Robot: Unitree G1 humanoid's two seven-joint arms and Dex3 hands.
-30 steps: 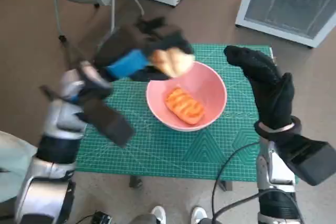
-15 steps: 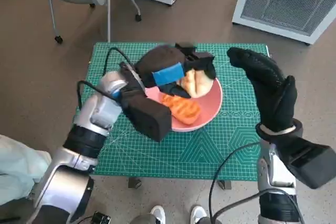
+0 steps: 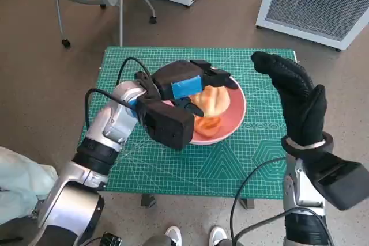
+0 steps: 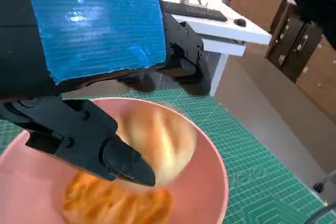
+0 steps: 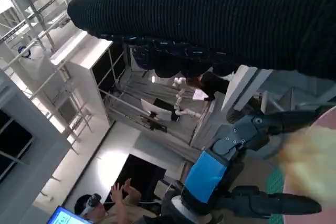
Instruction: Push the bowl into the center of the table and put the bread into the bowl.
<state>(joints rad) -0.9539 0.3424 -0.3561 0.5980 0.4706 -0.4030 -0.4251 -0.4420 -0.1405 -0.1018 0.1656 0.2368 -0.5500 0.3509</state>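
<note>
Head view: a pink bowl [image 3: 233, 120] sits near the middle of the counter [image 3: 253, 159], which is covered by a green cutting mat. The left hand [image 3: 187, 84] hovers over the bowl, fingers [image 4: 105, 148] spread around a pale bread roll [image 3: 212, 99]. An orange pastry [image 3: 206, 124] lies at the roll's 7 o'clock. At 3 o'clock, the gloved right hand [image 3: 297, 99] is raised, fingers apart, holding nothing.

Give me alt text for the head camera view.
The robot's left hand hovers over a pink bowl holding two pieces of bread on a green mat. Its gloved right hand is raised beside the bowl, holding nothing.
</note>
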